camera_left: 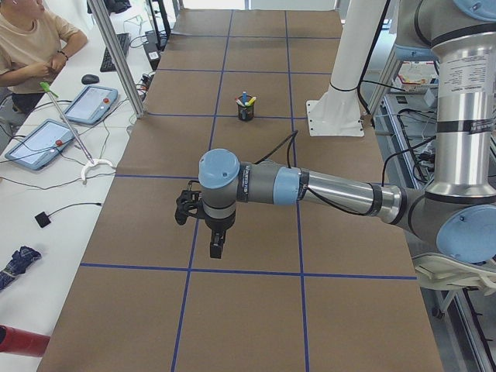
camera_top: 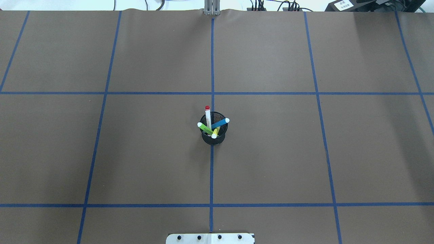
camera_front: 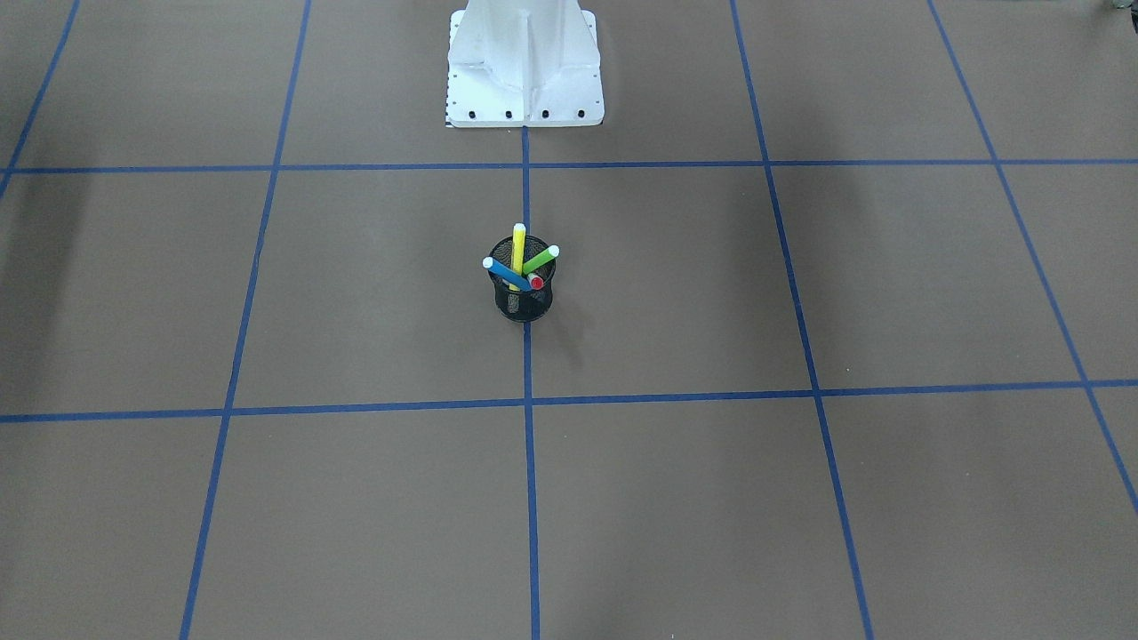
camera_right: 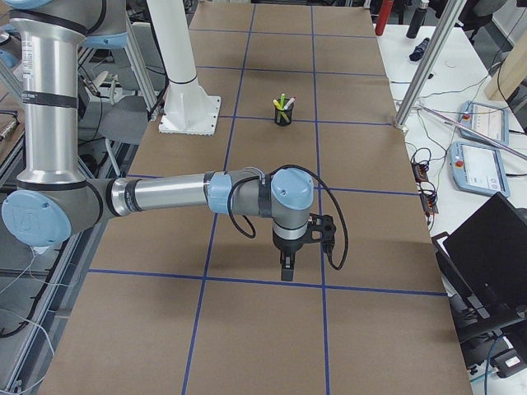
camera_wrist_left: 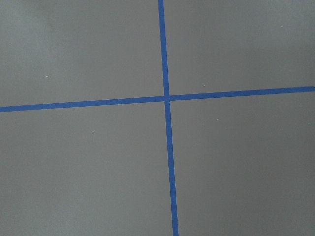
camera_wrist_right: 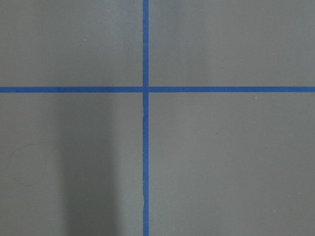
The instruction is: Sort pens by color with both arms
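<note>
Several pens stand together in a black mesh cup at the table's centre. In the front view they are yellow, light green, blue and a red-ended one. From overhead the white pen with red end, blue, green and yellow fan out of the cup. My left gripper hangs over the table far from the cup. My right gripper hangs likewise, far from the cup. I cannot tell whether either is open or shut.
The white mounting base stands behind the cup. Blue tape lines grid the brown table. Both wrist views show only table and a tape cross. A seated operator with tablets and a metal post flank the table's far side.
</note>
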Motion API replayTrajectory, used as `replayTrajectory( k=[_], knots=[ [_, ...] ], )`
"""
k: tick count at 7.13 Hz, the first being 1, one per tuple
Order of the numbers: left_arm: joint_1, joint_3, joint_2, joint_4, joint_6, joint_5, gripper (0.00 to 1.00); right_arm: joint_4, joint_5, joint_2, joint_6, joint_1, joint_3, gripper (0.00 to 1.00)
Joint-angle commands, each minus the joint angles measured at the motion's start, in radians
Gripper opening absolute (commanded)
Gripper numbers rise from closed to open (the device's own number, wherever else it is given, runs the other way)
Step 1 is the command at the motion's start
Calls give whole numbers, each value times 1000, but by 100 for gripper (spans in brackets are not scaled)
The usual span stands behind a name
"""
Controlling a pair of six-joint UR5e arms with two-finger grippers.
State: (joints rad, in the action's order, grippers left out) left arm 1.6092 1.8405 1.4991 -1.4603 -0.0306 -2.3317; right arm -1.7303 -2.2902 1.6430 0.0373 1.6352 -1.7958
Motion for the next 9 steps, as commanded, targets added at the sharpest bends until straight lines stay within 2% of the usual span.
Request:
replayTrajectory(
  k=[1,5,7,9],
  knots=[
    [-2,9,0,-2,1,-6,100,2,0,0,-1,0,-1,100],
    [-14,43,6,-2,1,-6,100,14,3,-22,-1,0,-28,100],
    [-14,57,29,-5,9,-14,100,211,11,-14,-14,0,-10,100],
    [-14,51,75,-2,12,-12,100,247,-11,-19,-11,0,-2,100]
  ],
)
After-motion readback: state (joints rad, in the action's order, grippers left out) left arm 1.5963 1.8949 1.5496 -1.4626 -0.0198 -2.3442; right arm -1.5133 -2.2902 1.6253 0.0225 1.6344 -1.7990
